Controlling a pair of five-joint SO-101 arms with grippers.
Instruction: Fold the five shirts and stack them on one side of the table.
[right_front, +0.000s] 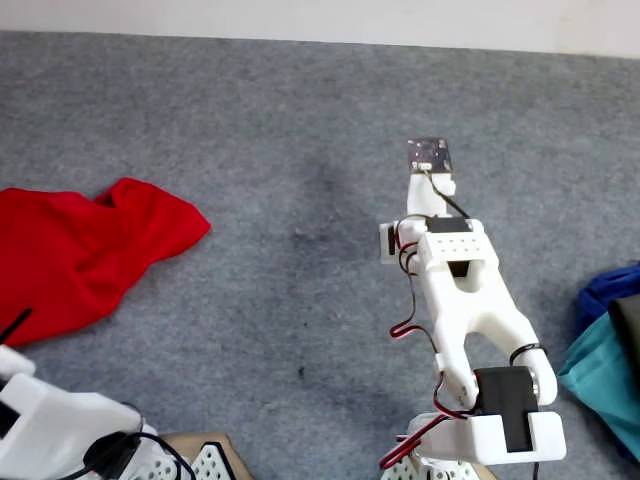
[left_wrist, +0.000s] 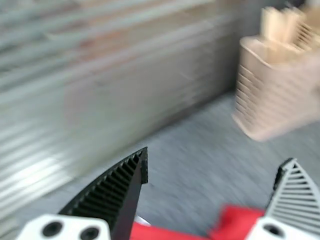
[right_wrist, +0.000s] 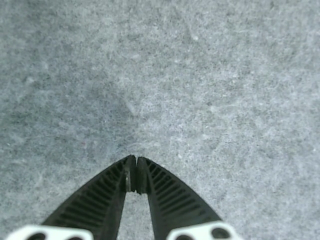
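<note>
A crumpled red shirt (right_front: 80, 250) lies on the grey felt table (right_front: 300, 130) at the left. At the right edge a blue shirt (right_front: 610, 290) and a teal shirt (right_front: 610, 375) lie bunched together, with a dark piece (right_front: 630, 325) on top. My right arm (right_front: 455, 270) stretches over the table's middle, away from every shirt. Its gripper (right_wrist: 135, 167) is shut with nothing in it, just above bare felt. My left arm (right_front: 50, 420) sits at the near left corner. The left gripper (left_wrist: 217, 157) is raised and open, holding nothing, with the red shirt (left_wrist: 240, 222) below it.
A tan board lies at the near edge between the arm bases. A beige ribbed object (left_wrist: 280, 85) stands on the table in the left wrist view. Bare felt spreads across the middle and far side of the table.
</note>
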